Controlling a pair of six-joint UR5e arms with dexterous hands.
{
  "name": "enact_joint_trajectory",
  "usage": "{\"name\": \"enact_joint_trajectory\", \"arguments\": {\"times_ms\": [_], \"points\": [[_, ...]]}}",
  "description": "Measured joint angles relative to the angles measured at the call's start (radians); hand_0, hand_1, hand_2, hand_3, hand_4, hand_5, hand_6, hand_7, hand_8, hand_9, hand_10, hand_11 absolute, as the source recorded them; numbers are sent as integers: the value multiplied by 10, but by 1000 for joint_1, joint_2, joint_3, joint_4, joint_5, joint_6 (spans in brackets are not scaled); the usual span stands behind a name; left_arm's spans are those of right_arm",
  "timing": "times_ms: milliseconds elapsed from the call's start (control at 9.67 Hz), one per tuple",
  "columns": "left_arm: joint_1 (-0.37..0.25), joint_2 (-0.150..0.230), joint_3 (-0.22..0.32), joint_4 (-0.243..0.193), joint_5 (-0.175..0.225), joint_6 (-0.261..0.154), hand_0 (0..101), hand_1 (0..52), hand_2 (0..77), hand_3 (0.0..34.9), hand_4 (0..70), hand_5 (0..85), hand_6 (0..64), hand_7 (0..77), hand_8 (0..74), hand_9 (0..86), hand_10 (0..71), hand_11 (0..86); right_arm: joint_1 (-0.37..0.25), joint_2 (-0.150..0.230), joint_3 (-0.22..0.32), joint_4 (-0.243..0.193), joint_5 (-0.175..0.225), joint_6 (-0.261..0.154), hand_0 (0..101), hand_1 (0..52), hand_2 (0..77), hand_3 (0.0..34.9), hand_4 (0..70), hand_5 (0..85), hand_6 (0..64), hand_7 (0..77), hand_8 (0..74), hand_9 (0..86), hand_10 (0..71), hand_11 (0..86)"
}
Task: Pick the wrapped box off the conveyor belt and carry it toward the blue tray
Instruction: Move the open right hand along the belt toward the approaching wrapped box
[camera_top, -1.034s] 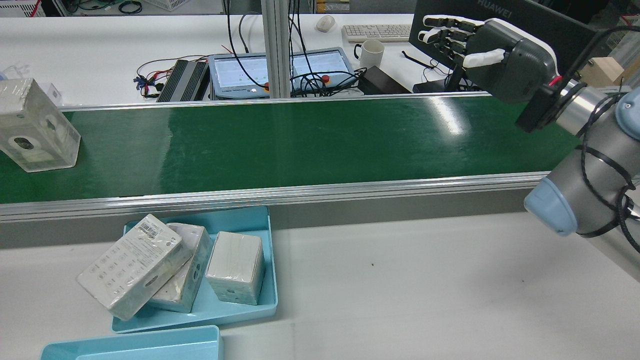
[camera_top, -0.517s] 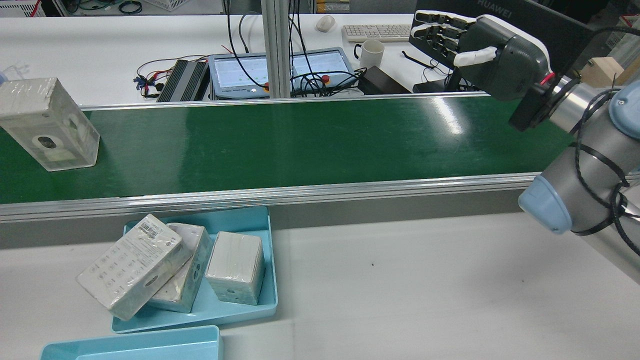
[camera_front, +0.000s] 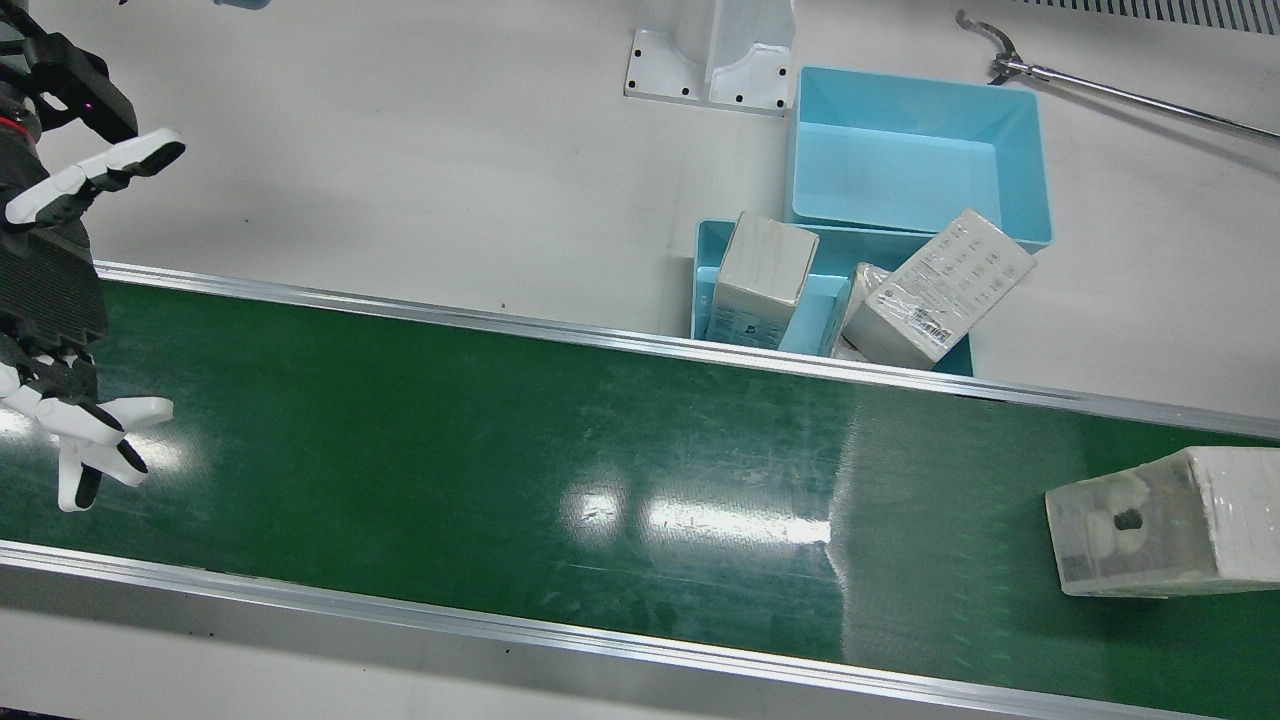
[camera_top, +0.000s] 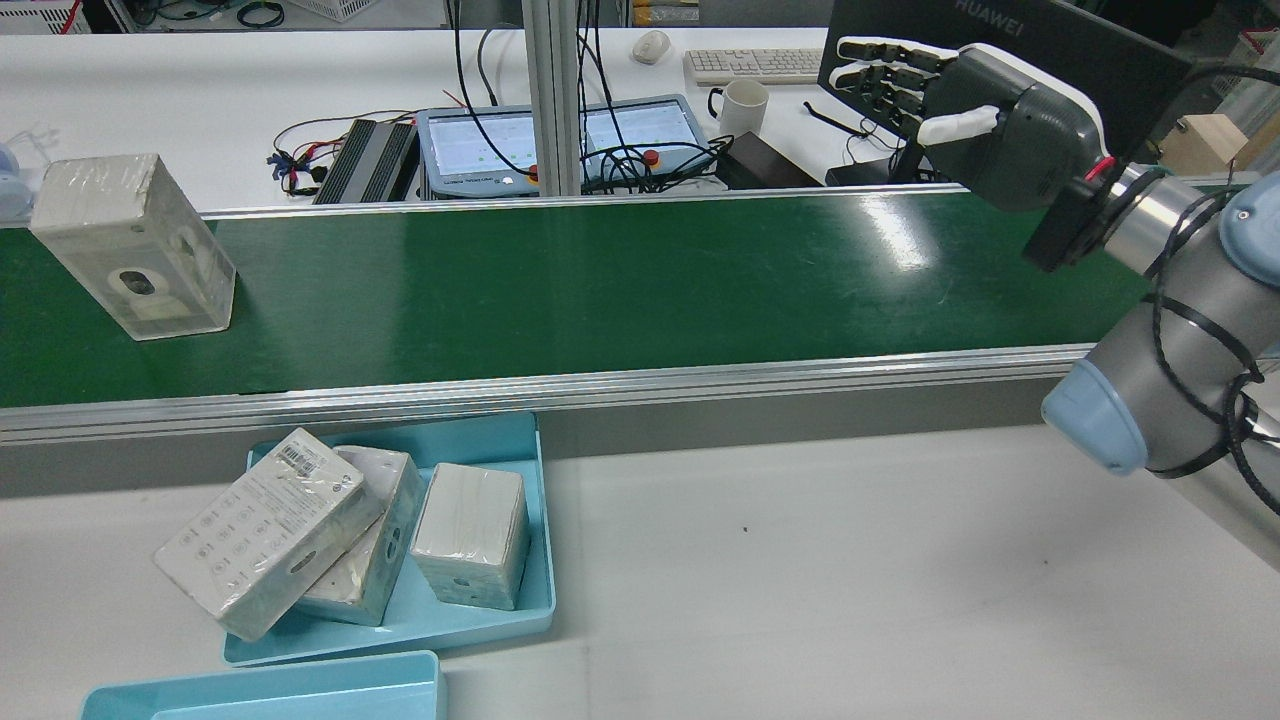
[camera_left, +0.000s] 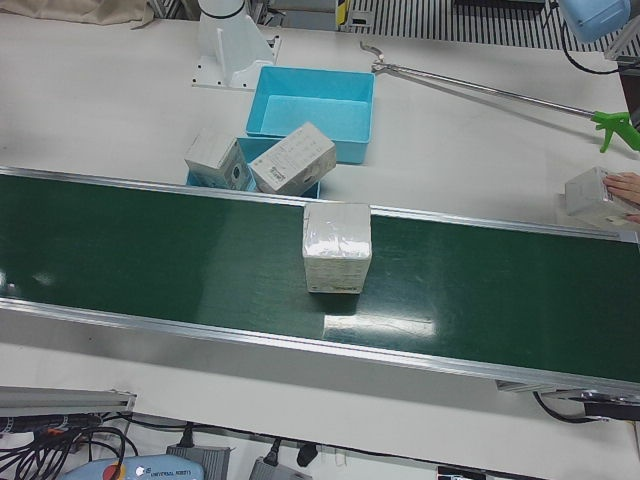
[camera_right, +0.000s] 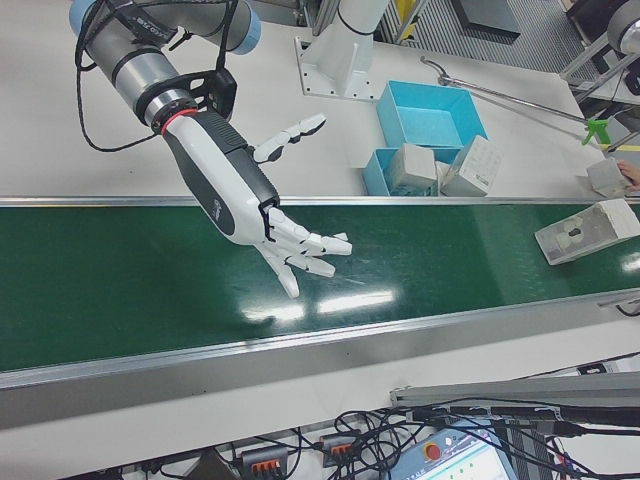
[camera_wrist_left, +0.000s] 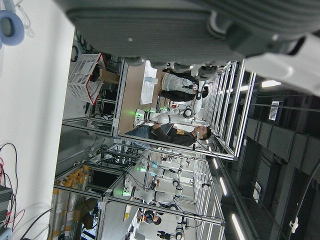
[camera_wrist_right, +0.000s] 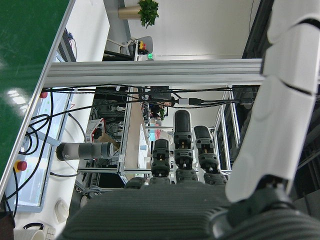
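Wrapped box stands on the green conveyor belt at 9 o'clock in the rear view; the right hand hovers at 2 o'clock, fingers spread and holding nothing.

In the rear view, from left to right, the box stands alone, well apart from the hand. The blue tray at 7 o'clock, beside the belt's near rail, holds three wrapped boxes: two lean on each other and one stands apart from them. A second blue tray, just beside it, shows only a rim here. The front view shows it bare inside. The left-front and right-front views show a person's hand at 3 o'clock, on another wrapped package. The left hand shows only as a dark blur close to its own camera, but it is open.
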Motion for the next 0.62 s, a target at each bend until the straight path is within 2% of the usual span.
{"name": "enact_joint_trajectory", "arguments": {"times_ms": [621], "points": [[0,0,0,0,0,0,0,0,11,0,5,11,0,5,5,5,5,5,16,0,0,4,0,3,448,87,82,0,164,142,136,300,125,158,0,11]]}}
